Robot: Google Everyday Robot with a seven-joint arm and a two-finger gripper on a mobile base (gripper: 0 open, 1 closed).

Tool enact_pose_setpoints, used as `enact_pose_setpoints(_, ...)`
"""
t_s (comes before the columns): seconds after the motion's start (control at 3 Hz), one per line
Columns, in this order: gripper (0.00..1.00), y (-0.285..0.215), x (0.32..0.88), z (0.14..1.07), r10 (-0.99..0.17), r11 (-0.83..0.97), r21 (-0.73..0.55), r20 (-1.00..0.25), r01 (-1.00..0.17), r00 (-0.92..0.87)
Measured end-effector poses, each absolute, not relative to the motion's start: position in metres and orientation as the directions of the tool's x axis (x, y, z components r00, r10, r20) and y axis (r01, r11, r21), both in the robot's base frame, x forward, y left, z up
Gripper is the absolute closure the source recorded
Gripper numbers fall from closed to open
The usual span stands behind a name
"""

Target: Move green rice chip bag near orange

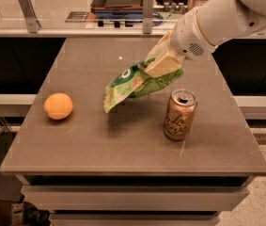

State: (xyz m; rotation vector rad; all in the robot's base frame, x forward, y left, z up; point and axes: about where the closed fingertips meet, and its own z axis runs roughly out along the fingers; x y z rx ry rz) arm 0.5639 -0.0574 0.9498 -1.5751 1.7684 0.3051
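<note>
The green rice chip bag (132,83) hangs tilted over the middle of the brown table (123,140), its lower left corner close to the surface. My gripper (160,66) is shut on the bag's upper right end, with the white arm reaching in from the upper right. The orange (58,106) sits on the table's left side, well apart from the bag and to its left.
A tan-gold drink can (180,115) stands upright just right of and below the bag. A counter with metal posts (146,6) runs along the back. The table's front edge and drawer fronts lie below.
</note>
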Motion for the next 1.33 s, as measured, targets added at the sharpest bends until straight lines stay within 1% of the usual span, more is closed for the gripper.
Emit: enact_pose_setpoints(1.33, 1.0, 0.01, 0.532, 0.951, -0.669, 0.134, -0.24, -0.738, -0.962, 0.09)
